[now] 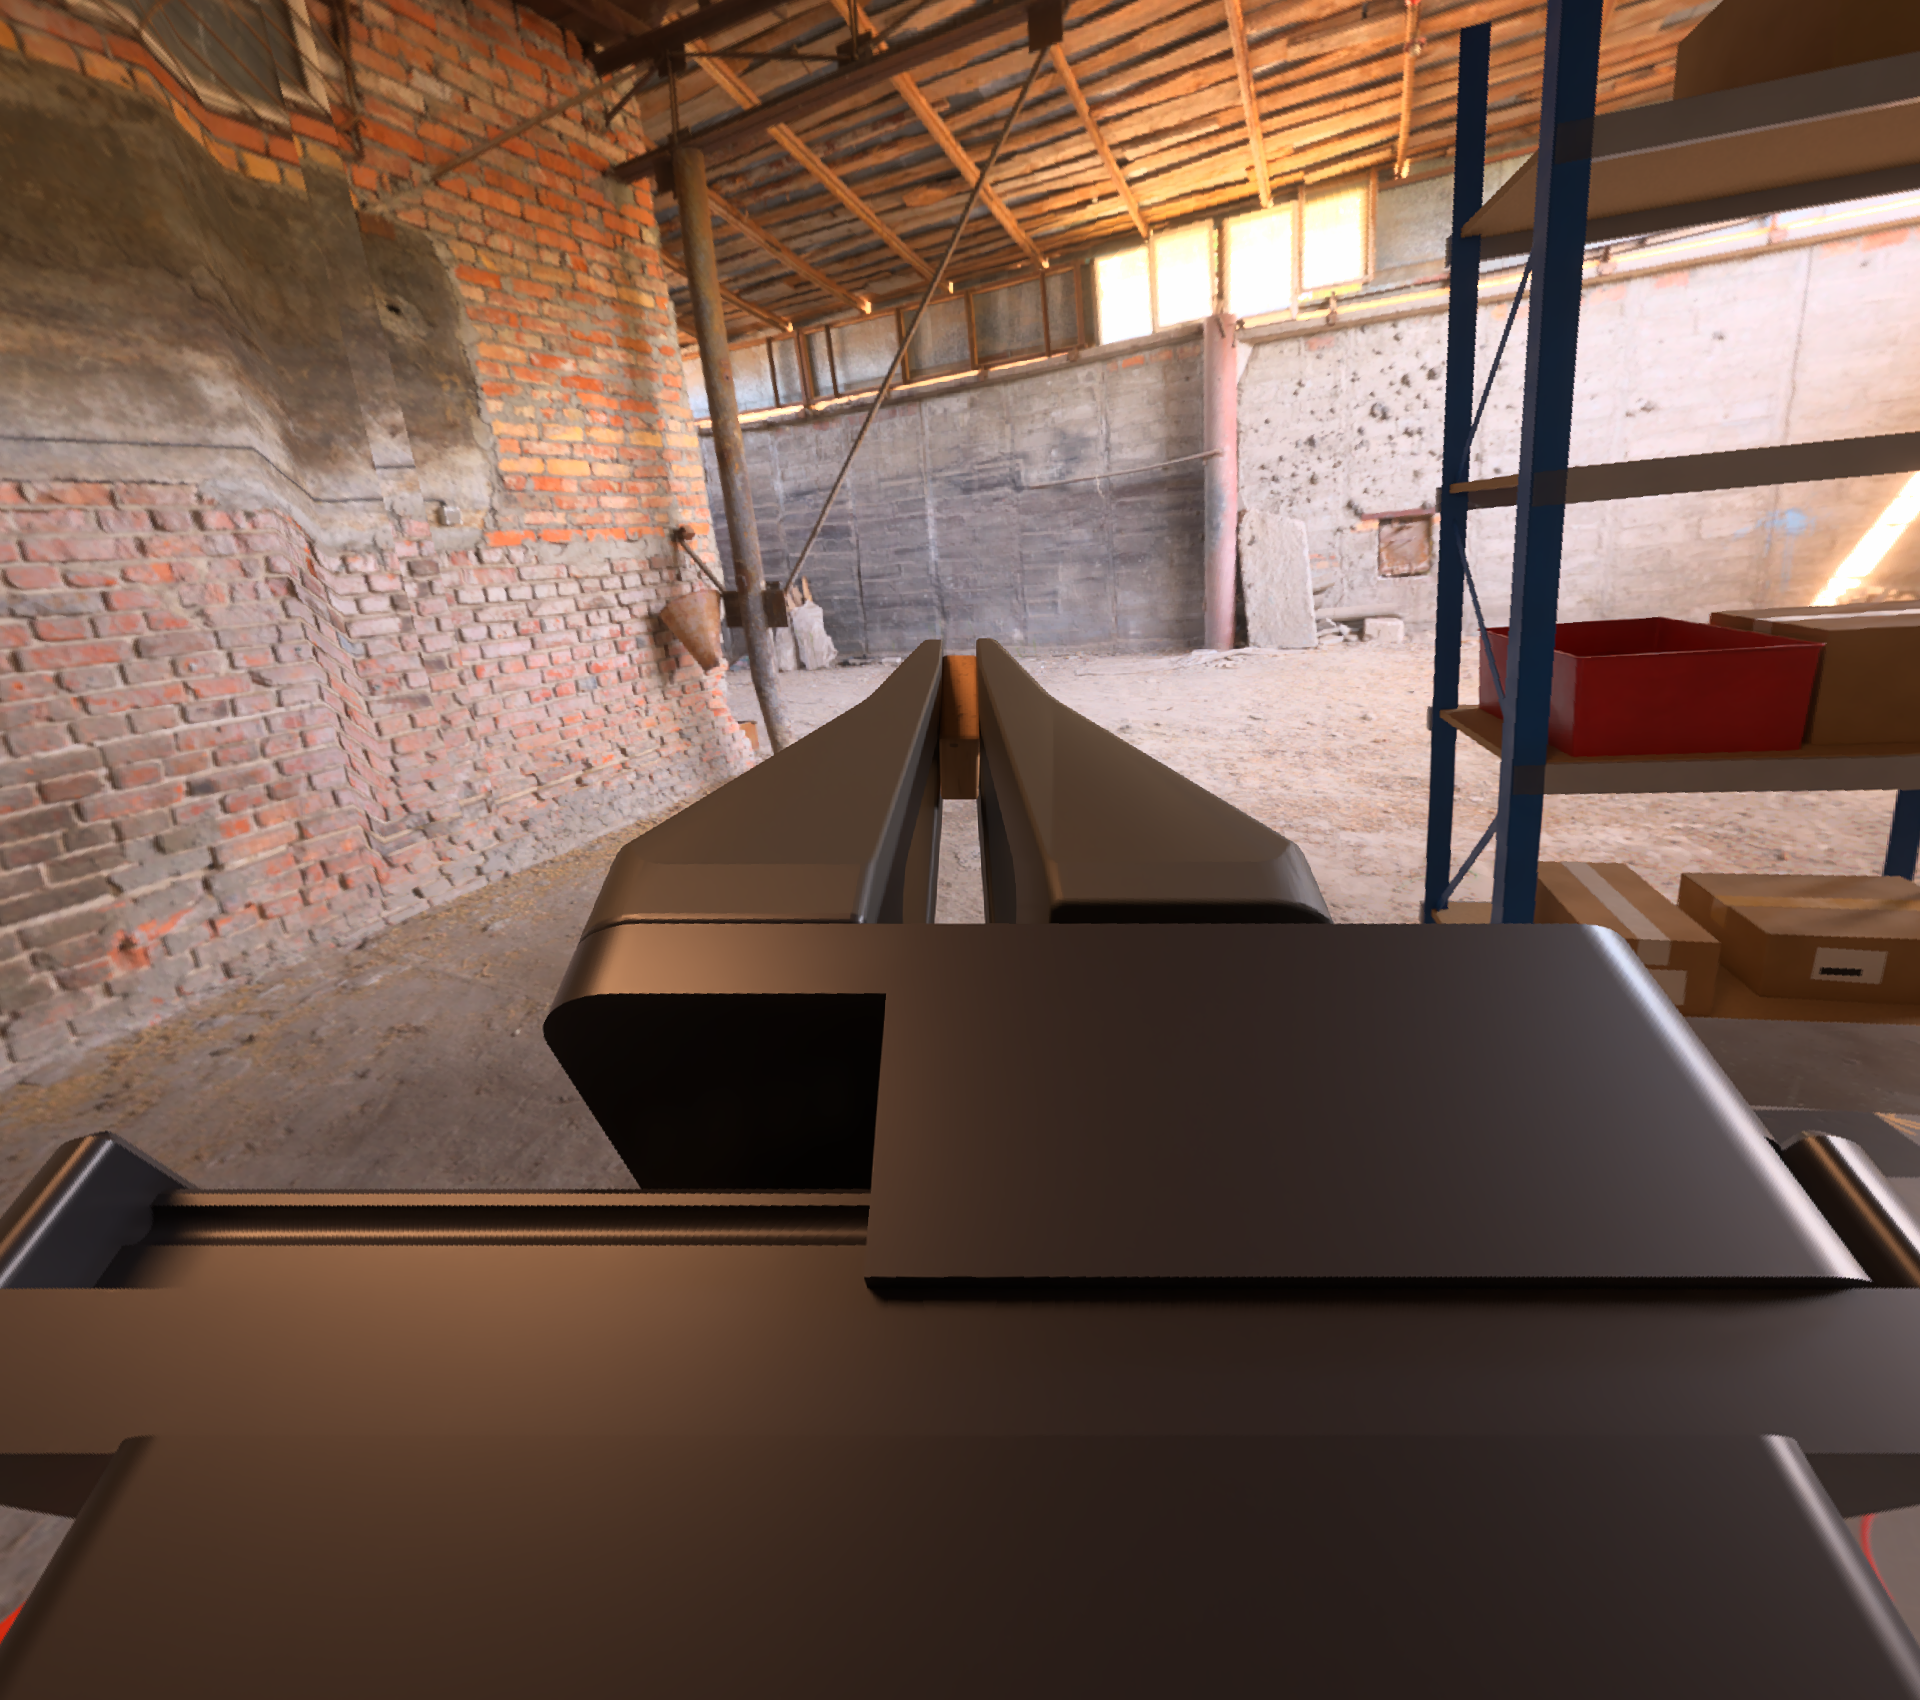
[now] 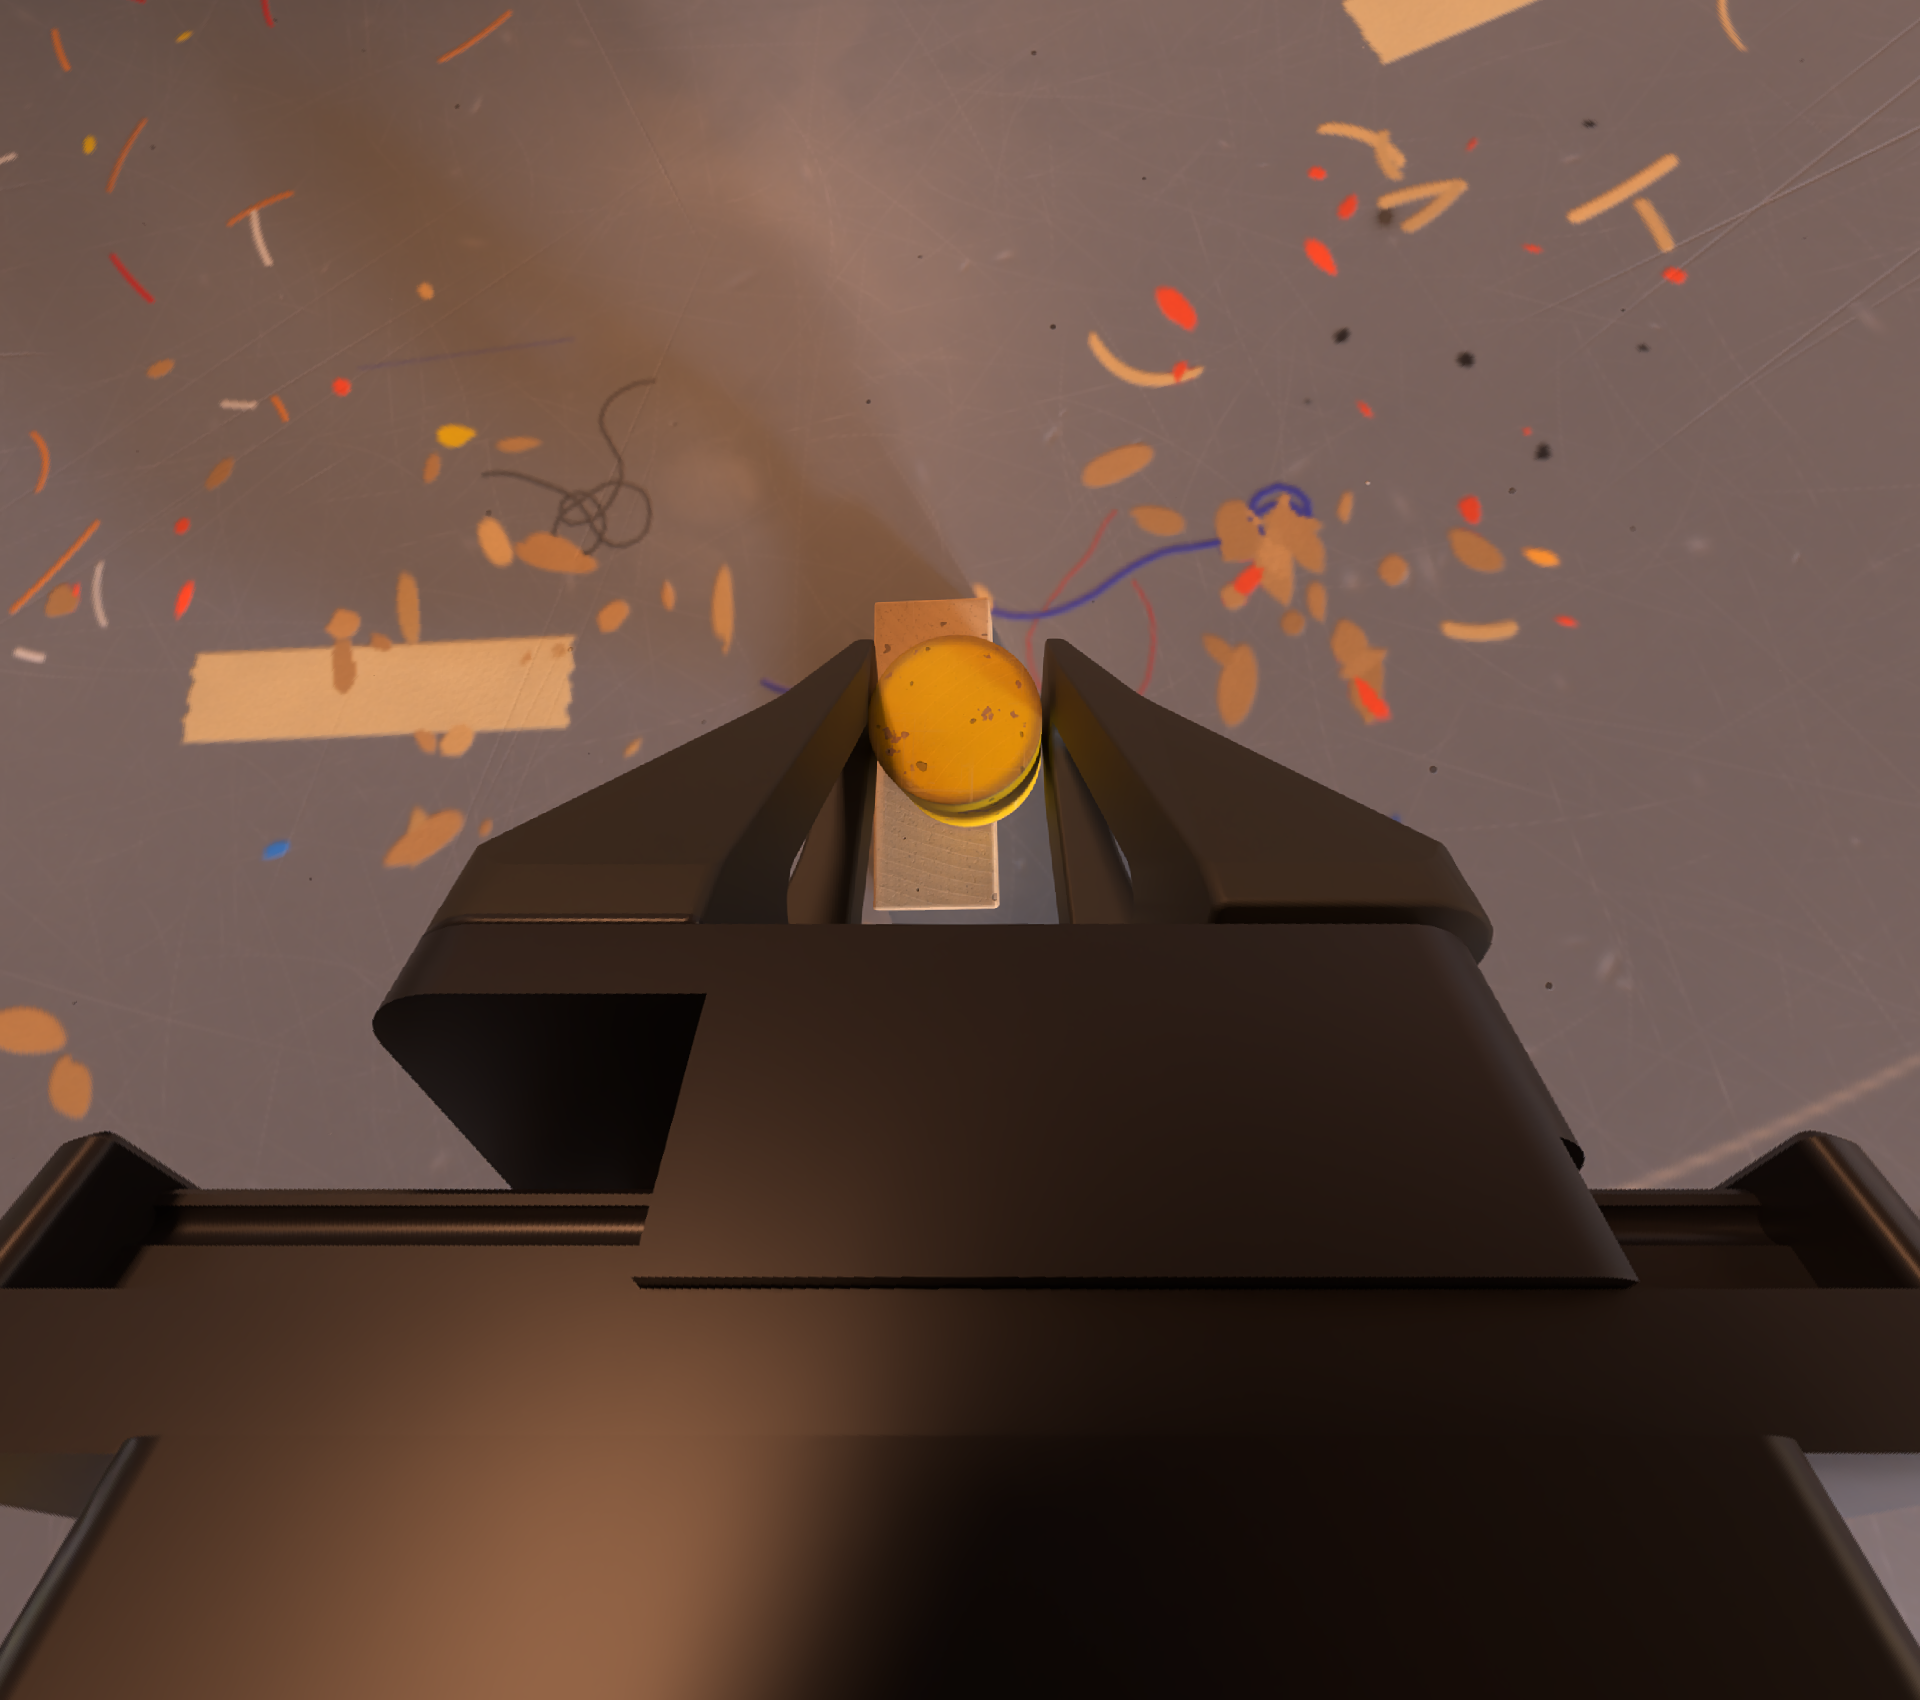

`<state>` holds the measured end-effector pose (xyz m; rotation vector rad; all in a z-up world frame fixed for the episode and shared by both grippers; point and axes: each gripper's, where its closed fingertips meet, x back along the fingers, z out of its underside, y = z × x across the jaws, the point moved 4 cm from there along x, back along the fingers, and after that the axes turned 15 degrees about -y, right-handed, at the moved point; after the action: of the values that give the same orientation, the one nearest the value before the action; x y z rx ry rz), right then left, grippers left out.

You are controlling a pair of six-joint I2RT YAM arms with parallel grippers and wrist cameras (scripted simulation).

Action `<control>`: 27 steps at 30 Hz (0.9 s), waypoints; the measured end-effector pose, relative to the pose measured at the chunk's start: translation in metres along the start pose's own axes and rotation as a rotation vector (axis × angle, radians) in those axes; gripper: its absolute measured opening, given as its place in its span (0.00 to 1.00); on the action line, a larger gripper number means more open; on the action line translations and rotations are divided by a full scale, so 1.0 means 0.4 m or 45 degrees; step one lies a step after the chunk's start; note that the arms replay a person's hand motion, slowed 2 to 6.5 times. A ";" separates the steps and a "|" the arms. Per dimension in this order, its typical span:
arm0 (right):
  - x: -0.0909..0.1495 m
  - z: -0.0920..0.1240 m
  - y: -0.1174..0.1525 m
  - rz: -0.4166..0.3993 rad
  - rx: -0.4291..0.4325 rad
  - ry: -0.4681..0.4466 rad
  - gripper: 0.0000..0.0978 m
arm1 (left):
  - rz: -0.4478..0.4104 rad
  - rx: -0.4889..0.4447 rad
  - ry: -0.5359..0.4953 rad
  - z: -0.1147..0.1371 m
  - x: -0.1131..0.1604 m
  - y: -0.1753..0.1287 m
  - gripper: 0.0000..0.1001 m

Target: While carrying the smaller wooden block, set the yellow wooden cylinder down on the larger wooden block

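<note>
In the left wrist view, my left gripper [image 1: 958,651] points level into the room, shut on the smaller wooden block [image 1: 958,715], which shows as a thin brown strip between the fingers. In the right wrist view, my right gripper [image 2: 957,651] points down at the table and is shut on the yellow wooden cylinder [image 2: 954,731], seen end-on. The larger wooden block [image 2: 935,866], pale and long, lies on the table directly under the cylinder and runs between the fingers. Whether the cylinder touches the block I cannot tell.
The grey table [image 2: 935,196] is marked with paint flecks, scribbles and tape strips [image 2: 379,689]. A blue shelving rack [image 1: 1538,507] with a red bin [image 1: 1652,684] and cardboard boxes stands right of the left gripper. A brick wall [image 1: 312,611] is to its left.
</note>
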<state>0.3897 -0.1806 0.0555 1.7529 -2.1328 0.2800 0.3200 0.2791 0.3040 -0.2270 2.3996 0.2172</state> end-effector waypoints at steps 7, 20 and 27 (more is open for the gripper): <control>0.000 0.000 0.000 0.001 -0.003 0.000 0.27 | -0.036 0.074 0.078 -0.007 -0.008 0.018 0.05; 0.000 0.000 -0.003 0.013 -0.002 -0.003 0.27 | -0.010 0.087 0.261 -0.005 -0.075 0.024 0.05; 0.000 -0.001 -0.001 0.022 0.015 -0.001 0.27 | 0.031 0.102 0.385 -0.008 -0.118 0.022 0.05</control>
<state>0.3903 -0.1805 0.0556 1.7421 -2.1524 0.2968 0.3509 0.2920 0.3388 -0.2056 2.7057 0.1029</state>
